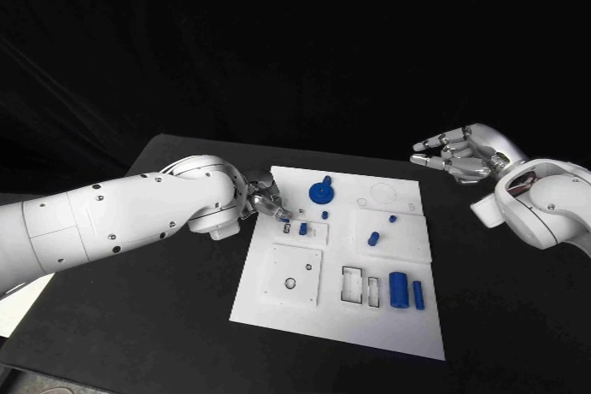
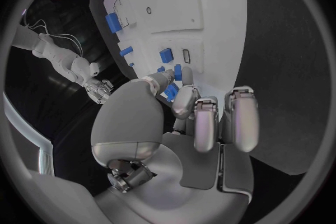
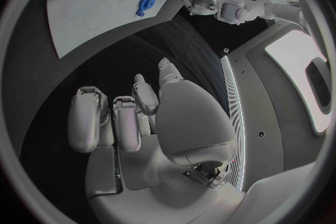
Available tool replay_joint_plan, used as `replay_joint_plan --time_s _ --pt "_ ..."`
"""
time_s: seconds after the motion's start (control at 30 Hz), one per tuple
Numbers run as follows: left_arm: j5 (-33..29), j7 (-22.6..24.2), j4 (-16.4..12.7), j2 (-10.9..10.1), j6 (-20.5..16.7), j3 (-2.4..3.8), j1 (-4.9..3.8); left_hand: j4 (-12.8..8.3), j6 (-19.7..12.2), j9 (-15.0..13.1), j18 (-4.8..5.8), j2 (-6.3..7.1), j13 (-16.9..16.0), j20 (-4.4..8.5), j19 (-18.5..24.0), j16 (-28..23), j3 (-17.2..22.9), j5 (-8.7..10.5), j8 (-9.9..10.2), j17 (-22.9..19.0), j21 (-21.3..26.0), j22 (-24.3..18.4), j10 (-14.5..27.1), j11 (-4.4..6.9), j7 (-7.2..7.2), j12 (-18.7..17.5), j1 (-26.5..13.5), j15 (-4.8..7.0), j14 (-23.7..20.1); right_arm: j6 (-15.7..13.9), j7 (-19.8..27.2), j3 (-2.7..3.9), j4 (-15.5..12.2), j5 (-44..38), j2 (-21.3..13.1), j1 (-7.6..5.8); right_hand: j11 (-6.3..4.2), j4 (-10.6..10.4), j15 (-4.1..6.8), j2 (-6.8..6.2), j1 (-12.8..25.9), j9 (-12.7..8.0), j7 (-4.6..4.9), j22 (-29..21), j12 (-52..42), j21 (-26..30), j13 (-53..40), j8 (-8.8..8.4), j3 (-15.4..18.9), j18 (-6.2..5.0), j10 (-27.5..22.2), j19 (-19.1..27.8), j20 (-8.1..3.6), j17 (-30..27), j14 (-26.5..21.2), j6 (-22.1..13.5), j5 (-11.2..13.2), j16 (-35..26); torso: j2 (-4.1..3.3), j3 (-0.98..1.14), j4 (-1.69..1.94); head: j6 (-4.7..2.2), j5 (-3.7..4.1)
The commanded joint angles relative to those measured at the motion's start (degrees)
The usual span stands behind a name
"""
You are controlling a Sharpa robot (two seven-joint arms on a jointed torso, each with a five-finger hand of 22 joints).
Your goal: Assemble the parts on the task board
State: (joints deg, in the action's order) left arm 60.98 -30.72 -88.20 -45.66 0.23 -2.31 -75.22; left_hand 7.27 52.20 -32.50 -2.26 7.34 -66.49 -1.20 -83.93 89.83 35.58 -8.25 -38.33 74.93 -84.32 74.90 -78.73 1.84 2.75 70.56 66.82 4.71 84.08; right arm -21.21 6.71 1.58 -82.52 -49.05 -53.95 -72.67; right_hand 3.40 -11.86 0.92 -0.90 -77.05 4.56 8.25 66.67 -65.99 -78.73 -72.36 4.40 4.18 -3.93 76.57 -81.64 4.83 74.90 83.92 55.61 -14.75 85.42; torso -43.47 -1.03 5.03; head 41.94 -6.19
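Left hand (image 1: 261, 197): pinching small blue part (image 1: 284, 216) at task board (image 1: 295, 326) nine o'clock edge.
Right hand (image 1: 459, 153): curled, holding nothing, off board at two o'clock.
Risk: part slipping from fingertip pinch, missing slot.

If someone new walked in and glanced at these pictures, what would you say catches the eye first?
Most striking is the white task board in the middle of the black table, dotted with small blue parts, among them a blue gear near its far edge. The left hand reaches over the board's left edge, fingertips at a small blue part. The right hand hovers off the board's far right corner, holding nothing.
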Motion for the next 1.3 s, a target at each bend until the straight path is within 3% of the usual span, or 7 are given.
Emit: replay_joint_plan --time_s 0.03,0.47,1.3 --pt "1.9 1.2 -0.2 -0.1 -1.6 0.05 0.15 -8.3 0.3 0.1 0.38 0.18 -0.2 0.28 -3.0 0.2 8.7 -0.22 -0.3 15.1 -0.3 6.9 -0.5 0.03 -0.4 0.5 -0.4 0.31 5.9 0.6 0.1 0.0 -0.2 -0.4 0.0 0.09 0.04 0.0 0.13 0.06 0.3 0.0 0.21 -0.1 -0.1 0.4 0.0 -0.18 0.3 -0.59 -0.2 0.3 -0.08 8.6 4.5 0.1 -0.1 -0.2 -0.1 0.04 -0.11 0.02 -0.09" --pt "2.1 -0.2 1.0 0.7 0.5 0.04 1.13 -8.5 0.5 0.2 0.43 0.39 -0.5 0.3 -3.1 0.2 8.8 -0.22 -0.4 15.1 -0.5 7.2 -0.8 0.09 -0.46 0.8 -0.6 0.35 5.9 0.6 0.2 0.0 -0.4 -0.4 -0.1 0.18 0.04 0.0 0.13 0.06 0.3 0.0 0.21 -0.1 -0.1 0.4 0.0 -0.18 0.3 -0.59 -0.2 0.3 -0.08 8.6 4.5 0.1 -0.1 -0.2 -0.13 0.1 -0.12 0.57 -0.02" --pt "2.1 -1.1 1.3 1.1 5.0 0.03 1.27 -8.8 0.7 0.3 0.51 0.8 -0.9 0.32 -3.2 0.2 9.0 -0.21 -0.5 15.1 -0.7 7.5 -1.1 0.16 -0.55 1.2 -0.7 0.37 5.9 0.7 0.3 0.0 -0.4 0.7 -0.2 0.19 0.04 0.0 0.13 0.12 0.3 0.0 0.2 -0.3 0.0 0.5 0.1 -0.17 0.3 -0.64 -0.2 0.4 -0.08 8.5 4.5 0.1 -0.1 -0.3 -0.09 0.09 -0.08 0.96 -0.24"
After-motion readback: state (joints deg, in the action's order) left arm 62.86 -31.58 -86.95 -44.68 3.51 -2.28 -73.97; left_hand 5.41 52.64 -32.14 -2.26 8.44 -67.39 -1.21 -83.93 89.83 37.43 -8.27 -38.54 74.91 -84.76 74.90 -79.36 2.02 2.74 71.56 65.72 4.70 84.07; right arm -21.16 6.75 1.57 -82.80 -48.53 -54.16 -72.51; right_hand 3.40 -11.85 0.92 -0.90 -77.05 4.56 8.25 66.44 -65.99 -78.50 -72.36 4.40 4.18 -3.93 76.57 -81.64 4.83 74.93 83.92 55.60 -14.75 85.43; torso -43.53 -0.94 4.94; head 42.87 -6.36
